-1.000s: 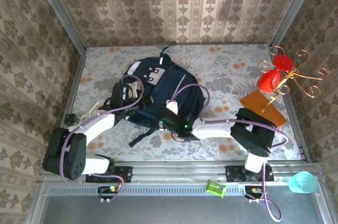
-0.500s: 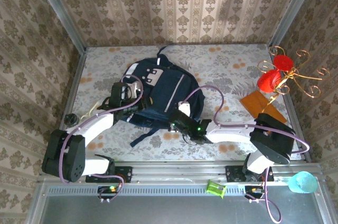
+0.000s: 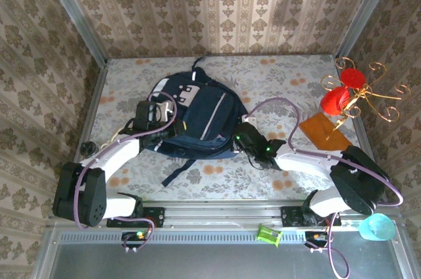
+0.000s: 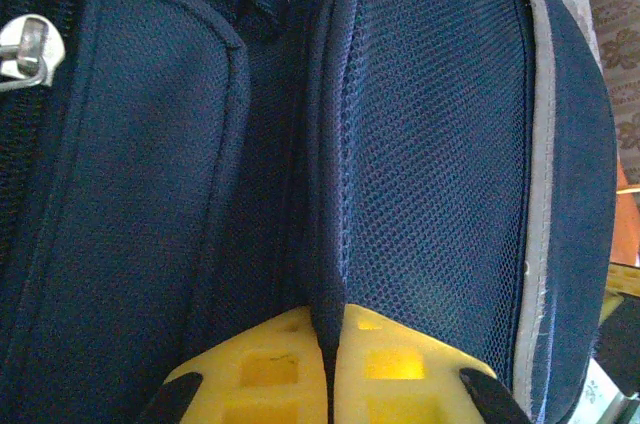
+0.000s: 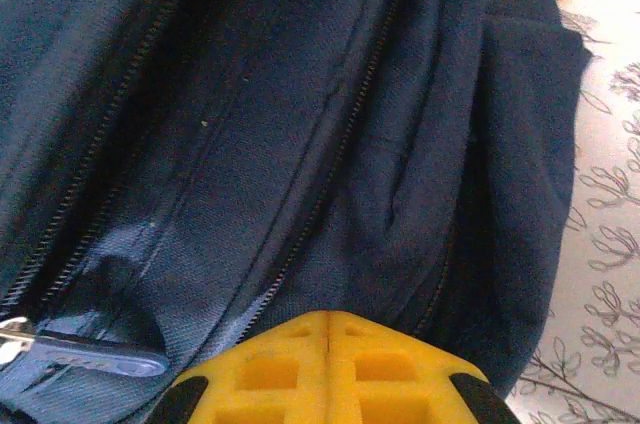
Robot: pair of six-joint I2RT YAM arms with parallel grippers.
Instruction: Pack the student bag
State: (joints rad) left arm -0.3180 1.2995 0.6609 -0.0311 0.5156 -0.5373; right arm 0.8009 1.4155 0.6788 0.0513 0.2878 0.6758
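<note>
The student bag [image 3: 197, 118], a navy backpack with a white-and-grey patch [image 3: 187, 91], lies in the middle of the table, one strap [image 3: 176, 174] trailing toward me. My left gripper [image 3: 164, 126] is at the bag's left side. In the left wrist view it [image 4: 325, 329] is shut on a raised seam of the student bag [image 4: 430, 144]. My right gripper [image 3: 243, 135] is at the bag's lower right edge. In the right wrist view it [image 5: 328, 316] is shut, tips against the student bag [image 5: 300, 94] beside a zip line; whether fabric is pinched there is hidden.
A gold wire stand [image 3: 358, 98] with red pieces stands at the right, above an orange card [image 3: 322, 131]. A small black object [image 3: 89, 147] lies at the left table edge. A teal cup [image 3: 377, 226] and a green item [image 3: 268, 234] sit on the near rail.
My right gripper has swung right, from over the bag's lower front to its right edge. The bag has turned and shifted slightly left. The left gripper has barely moved.
</note>
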